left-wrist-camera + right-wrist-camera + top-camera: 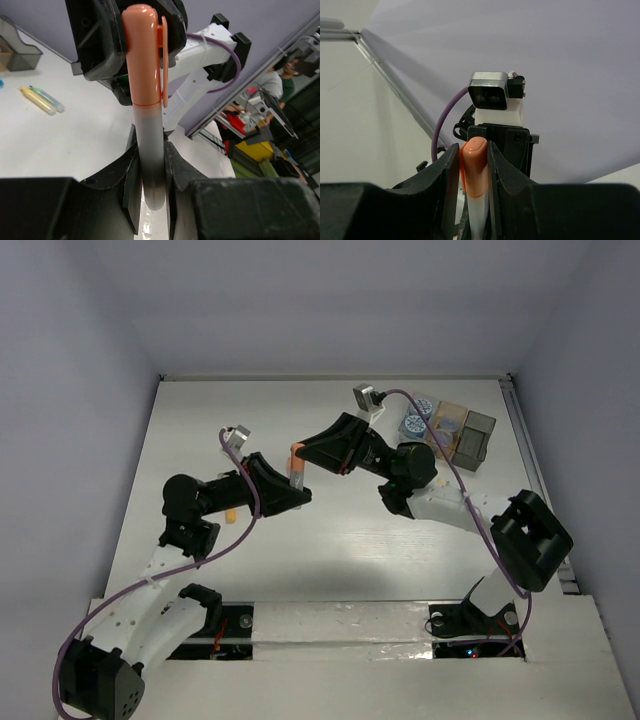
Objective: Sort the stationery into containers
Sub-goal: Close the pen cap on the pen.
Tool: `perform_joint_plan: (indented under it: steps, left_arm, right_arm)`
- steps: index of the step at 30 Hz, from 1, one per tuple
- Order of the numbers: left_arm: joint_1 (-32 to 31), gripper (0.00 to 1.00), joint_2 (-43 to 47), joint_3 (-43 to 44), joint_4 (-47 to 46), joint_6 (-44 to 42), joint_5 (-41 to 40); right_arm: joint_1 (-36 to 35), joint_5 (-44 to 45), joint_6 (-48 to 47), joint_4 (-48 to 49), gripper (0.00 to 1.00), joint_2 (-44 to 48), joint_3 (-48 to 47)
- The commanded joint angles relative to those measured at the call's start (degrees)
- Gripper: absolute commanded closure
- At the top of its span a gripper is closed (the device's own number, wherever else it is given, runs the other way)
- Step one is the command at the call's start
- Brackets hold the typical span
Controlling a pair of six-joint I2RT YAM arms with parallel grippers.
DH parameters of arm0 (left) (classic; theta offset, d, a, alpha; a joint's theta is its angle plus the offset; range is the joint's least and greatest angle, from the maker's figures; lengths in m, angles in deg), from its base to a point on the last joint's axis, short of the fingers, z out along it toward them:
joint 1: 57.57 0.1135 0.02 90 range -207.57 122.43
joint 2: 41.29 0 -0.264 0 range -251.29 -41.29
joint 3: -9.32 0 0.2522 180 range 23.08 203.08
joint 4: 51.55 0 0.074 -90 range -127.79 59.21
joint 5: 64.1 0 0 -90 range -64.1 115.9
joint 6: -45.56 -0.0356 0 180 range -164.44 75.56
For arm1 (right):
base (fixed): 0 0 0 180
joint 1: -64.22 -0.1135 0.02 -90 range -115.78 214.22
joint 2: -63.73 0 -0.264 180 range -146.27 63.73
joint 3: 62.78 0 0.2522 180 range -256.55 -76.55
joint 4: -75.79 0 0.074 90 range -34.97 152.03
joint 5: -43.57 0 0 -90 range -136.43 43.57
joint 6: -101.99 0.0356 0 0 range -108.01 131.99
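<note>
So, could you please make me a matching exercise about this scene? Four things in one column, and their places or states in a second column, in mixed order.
Column A
1. orange-capped marker
2. yellow marker
3. patterned rolls
4. grey container

Column B
a. right of the amber container in the top view
b. lying flat beside a pale green marker
c. gripped by the left fingers and the right fingers
d. left of the amber container in the top view

Pairs: 1-c, 2-b, 3-d, 4-a
</note>
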Motion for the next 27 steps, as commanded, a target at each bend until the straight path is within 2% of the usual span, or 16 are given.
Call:
perform_joint_plan:
  steps: [1,5,8,11,18,21,27]
  left_arm:
    - [0.5,1.00,1.8,5.4,-14.3,4.1,-3.8]
    - [0.5,1.00,1.4,7.1,-18.2,6.9,-4.0]
    - [0.5,1.00,1.6,8.2,-16.3,5.7,-4.2]
    - [0.5,1.00,2.1,10.2,-12.5,2.7,-4.7]
    - [0.5,1.00,0.5,14.6,-9.9,0.9,-4.8]
    - [0.5,1.00,-0.8,15.2,-10.8,1.3,-4.9]
    - [0.0,1.00,-2.9,16.3,-11.2,1.4,-5.0]
  right_arm:
    - [-3.3,-11.4,-6.5,0.1,0.96,1.1,-0.2]
    - [-4.9,-8.9,-14.5,-9.5,0.98,4.0,1.5]
    - [-5.4,-7.5,-17.7,-13.2,0.99,5.6,3.5]
    - [-6.1,-5.0,-22.2,-20.8,1.00,7.6,5.0]
    - [-9.8,-1.2,-28.6,-37.5,1.00,8.6,8.0]
    - [-11.0,2.6,-29.9,-41.0,1.00,8.6,9.6]
    - [-14.1,6.4,-29.4,-41.3,1.00,7.2,13.8]
